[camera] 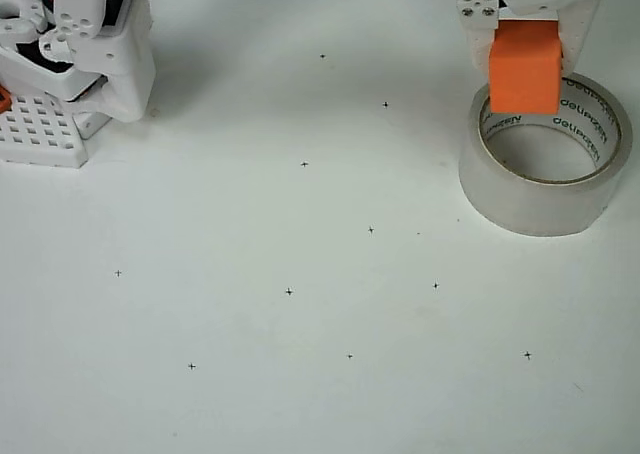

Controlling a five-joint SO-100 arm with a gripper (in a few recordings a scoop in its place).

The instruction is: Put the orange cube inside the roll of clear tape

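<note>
The gripper reaches in from the top right of the overhead view, its white fingers closed on the orange cube, which hangs between them. The cube sits over the far rim of the roll of tape, overlapping the edge of the ring from this angle; how high it is above the roll cannot be read from straight above.

The cube looks solid, light and stiff, with flat matte faces that should give the fingers plenty of grip, so a hold on two opposite faces, as here, seems the sound one. It appears unlikely to slip or deform. It is narrower than the hole in the roll, so it should drop in freely once centred. The roll lies flat on the white table, hole upward, and looks light enough to slide if the cube or a finger knocks its rim.

Only the wrist end of the arm shows, pointing down toward the table. The white robot base stands well apart at the top left.
</note>
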